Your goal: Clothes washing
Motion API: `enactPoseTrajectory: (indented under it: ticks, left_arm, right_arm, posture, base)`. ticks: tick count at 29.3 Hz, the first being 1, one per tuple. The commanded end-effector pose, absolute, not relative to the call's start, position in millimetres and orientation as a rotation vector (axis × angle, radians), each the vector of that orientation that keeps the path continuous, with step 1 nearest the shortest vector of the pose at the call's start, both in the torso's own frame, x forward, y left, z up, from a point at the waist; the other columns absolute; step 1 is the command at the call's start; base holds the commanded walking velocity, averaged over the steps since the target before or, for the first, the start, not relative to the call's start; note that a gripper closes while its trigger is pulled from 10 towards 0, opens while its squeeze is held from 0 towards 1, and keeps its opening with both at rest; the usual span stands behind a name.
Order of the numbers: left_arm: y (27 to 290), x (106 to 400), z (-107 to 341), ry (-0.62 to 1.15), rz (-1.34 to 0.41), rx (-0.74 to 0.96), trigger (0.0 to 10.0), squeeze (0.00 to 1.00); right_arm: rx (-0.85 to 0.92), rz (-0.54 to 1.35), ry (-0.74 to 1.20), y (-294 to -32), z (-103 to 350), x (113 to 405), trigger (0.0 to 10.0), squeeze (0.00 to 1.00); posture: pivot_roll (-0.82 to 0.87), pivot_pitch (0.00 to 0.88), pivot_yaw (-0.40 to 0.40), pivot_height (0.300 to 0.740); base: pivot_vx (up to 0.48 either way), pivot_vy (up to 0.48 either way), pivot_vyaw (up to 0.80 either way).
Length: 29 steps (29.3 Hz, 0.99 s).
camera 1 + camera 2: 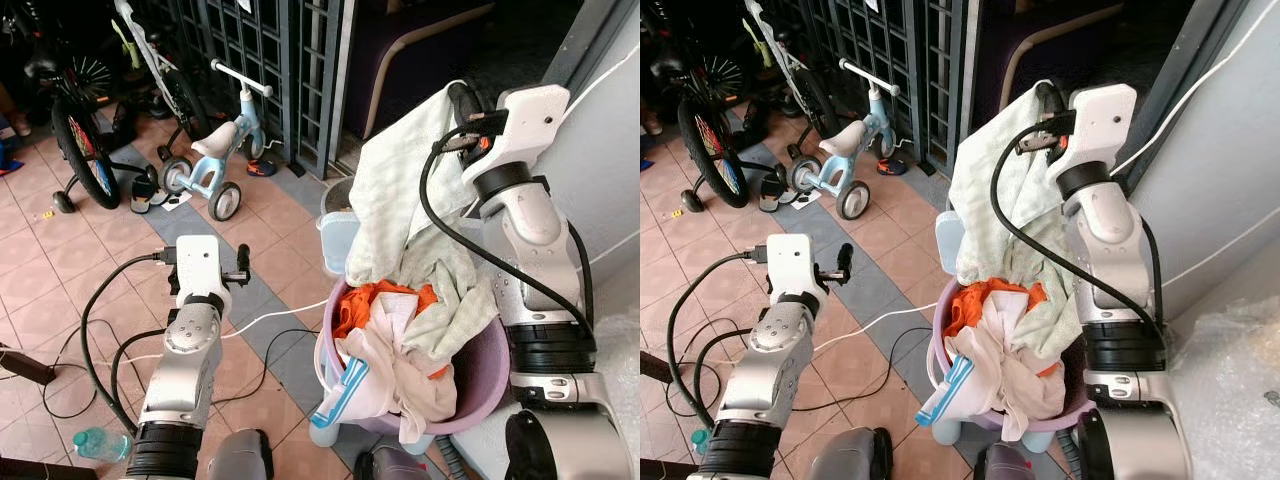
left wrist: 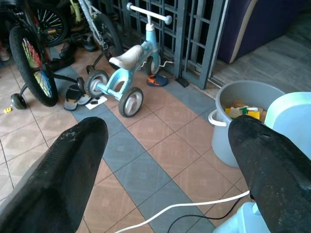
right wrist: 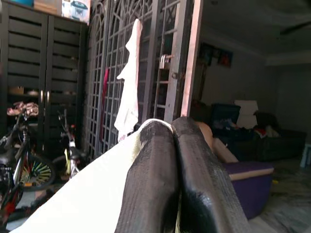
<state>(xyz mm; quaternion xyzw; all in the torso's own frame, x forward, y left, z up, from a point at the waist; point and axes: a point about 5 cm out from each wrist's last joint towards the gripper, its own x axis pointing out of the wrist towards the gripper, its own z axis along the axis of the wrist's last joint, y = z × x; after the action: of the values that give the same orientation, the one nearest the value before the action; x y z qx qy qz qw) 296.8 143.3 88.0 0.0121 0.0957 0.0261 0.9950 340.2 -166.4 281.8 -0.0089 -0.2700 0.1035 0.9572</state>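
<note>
Your right gripper [image 1: 462, 100] is raised high above the purple basket [image 1: 480, 385], its fingers pinched together on a pale green cloth [image 1: 400, 200] that hangs from them down into the basket. In that head view the basket sits on a pale blue stool beside your right arm, heaped with clothes: an orange garment [image 1: 365, 300] lies under the hanging cloth, and a cream garment [image 1: 385, 365] spills over the near rim. Your left gripper [image 1: 238, 270] hovers over the floor, well apart from the basket, holding nothing. A blue tricycle [image 1: 222, 150] and a bicycle [image 1: 75, 130] stand further back by the metal gate [image 1: 270, 60].

In your left wrist view the two black fingers [image 2: 63, 174] are spread wide, with the tricycle, a grey bucket [image 2: 238, 121] and a white cable [image 2: 175, 208] on the floor between them.

In your right wrist view the fingers [image 3: 150, 184] are pressed tight together, with the pale cloth caught between them and draping away below.
</note>
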Motion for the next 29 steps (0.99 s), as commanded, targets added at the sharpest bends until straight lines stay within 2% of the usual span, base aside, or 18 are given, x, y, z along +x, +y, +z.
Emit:
enactPoseTrajectory:
  ticks: [1,5,6,9,11,13,17,18,23,26,27,29]
  left_arm:
    - [143,300,90,0.178,0.058,0.029,10.0,0.0]
    - [141,300,90,0.176,0.056,0.024,10.0,0.0]
    - [141,299,89,0.18,0.056,0.022,10.0,0.0]
    - [140,296,84,0.195,0.051,0.025,10.0,0.0]
    - [140,295,82,0.2,0.051,0.025,10.0,0.0]
    - [139,296,82,0.201,0.051,0.024,10.0,0.0]
    - [140,295,83,0.202,0.053,0.023,10.0,0.0]
    - [141,294,83,0.202,0.055,0.024,10.0,0.0]
    - [145,290,81,0.216,0.062,0.033,10.0,0.0]
    - [147,287,78,0.23,0.065,0.036,10.0,0.0]
    - [145,285,77,0.234,0.059,0.037,10.0,0.0]
    - [144,284,76,0.236,0.055,0.036,10.0,0.0]
  right_arm:
    - [-0.011,0.23,-0.57,-169,290,337,0.0,0.0]
    - [-0.072,0.499,-0.339,-158,239,327,0.0,0.0]
    - [-0.097,0.618,-0.258,-155,219,317,0.0,0.0]
    - [-0.113,0.8,-0.098,-157,186,295,0.0,0.0]
    - [-0.133,0.839,-0.017,-162,170,290,0.0,0.0]
    - [-0.171,0.802,0.022,-169,160,293,0.0,0.0]
    - [-0.329,0.77,0.182,-183,131,294,0.0,0.0]
    - [-0.408,0.776,0.277,-190,117,290,0.0,0.0]
    - [-0.562,0.903,0.489,-207,94,270,0.0,0.0]
    - [-0.624,0.944,0.583,-218,86,260,0.0,0.0]
    - [-0.731,0.951,0.635,-225,78,255,0.0,0.0]
    - [-0.759,0.943,0.643,-225,73,256,0.0,0.0]
  posture:
    - [0.0,0.0,-0.002,0.74]
    - [0.0,0.0,-0.001,0.74]
    - [0.0,0.0,-0.002,0.74]
    - [0.0,0.0,0.0,0.74]
    - [0.0,0.0,0.0,0.74]
    - [0.0,0.0,0.001,0.74]
    - [0.01,0.003,0.003,0.74]
    - [0.01,0.009,0.003,0.74]
    - [0.01,0.025,0.006,0.74]
    - [0.01,0.03,0.007,0.74]
    - [0.01,0.04,0.007,0.74]
    - [0.01,0.045,0.008,0.74]
  base:
    - [0.0,0.0,0.0]
    - [0.0,0.0,0.0]
    - [0.0,0.0,0.0]
    - [0.0,0.0,0.0]
    - [0.0,0.0,0.0]
    - [0.0,0.0,0.0]
    - [0.0,0.0,0.0]
    - [0.0,0.0,0.0]
    - [0.0,0.0,0.0]
    - [0.0,0.0,0.0]
    - [0.0,0.0,0.0]
    - [0.0,0.0,0.0]
